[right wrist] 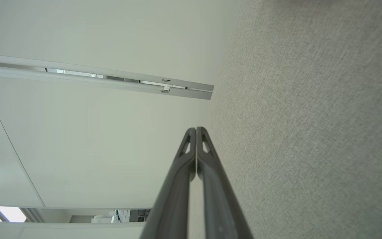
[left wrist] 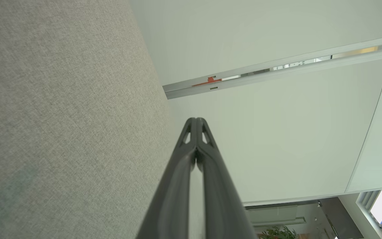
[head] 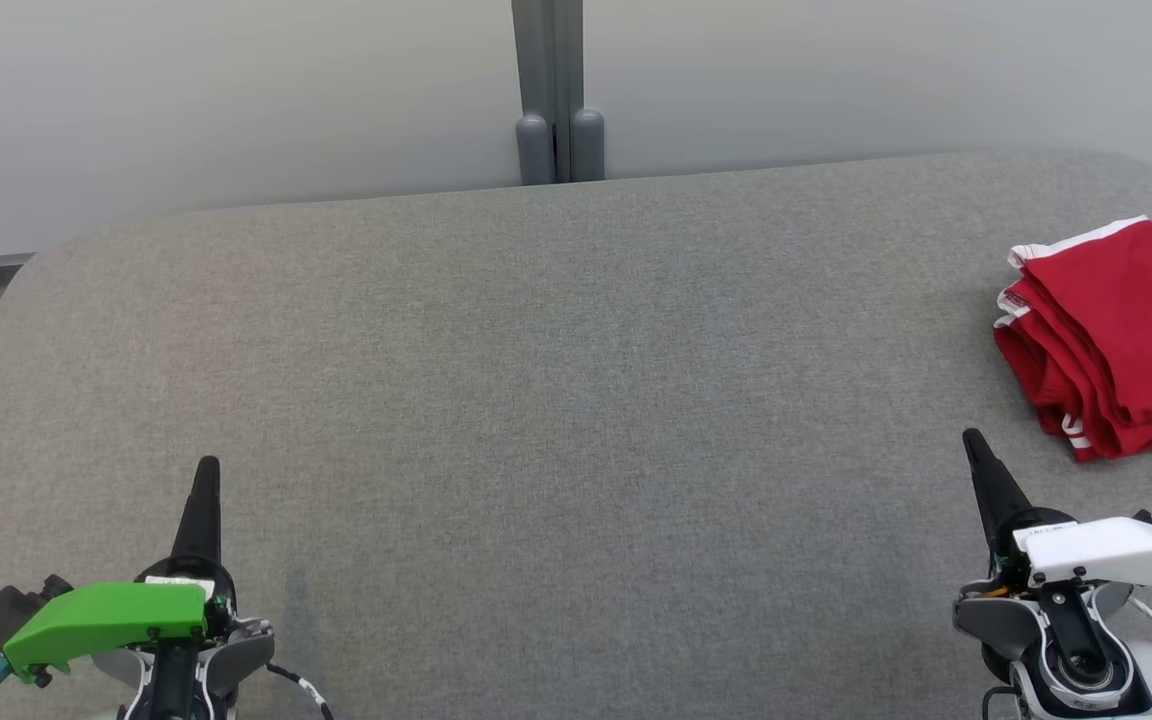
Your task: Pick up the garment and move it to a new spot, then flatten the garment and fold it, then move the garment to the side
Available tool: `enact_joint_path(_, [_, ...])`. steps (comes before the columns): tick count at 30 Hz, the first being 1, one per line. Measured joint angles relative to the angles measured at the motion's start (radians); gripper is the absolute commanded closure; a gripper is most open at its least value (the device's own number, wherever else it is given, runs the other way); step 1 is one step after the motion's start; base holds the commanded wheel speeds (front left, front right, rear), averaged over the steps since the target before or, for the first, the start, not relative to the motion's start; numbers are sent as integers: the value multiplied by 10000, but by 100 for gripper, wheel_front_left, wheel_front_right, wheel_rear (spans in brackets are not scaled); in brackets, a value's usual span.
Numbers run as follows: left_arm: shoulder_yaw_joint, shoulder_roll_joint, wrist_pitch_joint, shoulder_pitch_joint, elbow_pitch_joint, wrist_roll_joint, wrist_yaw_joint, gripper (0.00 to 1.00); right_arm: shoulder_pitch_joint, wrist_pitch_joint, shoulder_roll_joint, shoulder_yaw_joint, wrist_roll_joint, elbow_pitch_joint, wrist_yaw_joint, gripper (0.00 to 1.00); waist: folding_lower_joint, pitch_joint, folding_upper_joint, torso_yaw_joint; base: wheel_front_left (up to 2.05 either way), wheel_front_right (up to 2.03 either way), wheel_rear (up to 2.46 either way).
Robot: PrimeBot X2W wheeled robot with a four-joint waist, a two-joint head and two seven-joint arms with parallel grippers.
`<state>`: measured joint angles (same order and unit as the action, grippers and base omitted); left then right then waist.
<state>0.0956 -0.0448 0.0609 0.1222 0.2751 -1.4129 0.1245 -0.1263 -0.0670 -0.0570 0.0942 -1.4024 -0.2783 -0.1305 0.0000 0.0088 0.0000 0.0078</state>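
Left claw, green-capped: fingers pressed together, holding nothing, low over the near edge of the grey tabletop. Right claw, white-capped: likewise closed and empty. Garment: red with white trim, folded in a stack at the tabletop's right edge, near the Right claw but apart from it.

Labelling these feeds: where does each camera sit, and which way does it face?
Head view: up on the head, facing down at the grey table, red garment far right; left gripper and right gripper show.
Left wrist view: along its shut gripper, table beside, wall ahead.
Right wrist view: the same, mirrored.
All share the table.
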Motion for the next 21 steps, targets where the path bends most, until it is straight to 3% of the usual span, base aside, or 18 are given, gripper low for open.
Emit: enact_joint_path(21, [125,-13,407,-55,-209,-1461,29,100,105,-368,52,148,-1530,242,2,100,0,-42,0,-57,0,0,0])
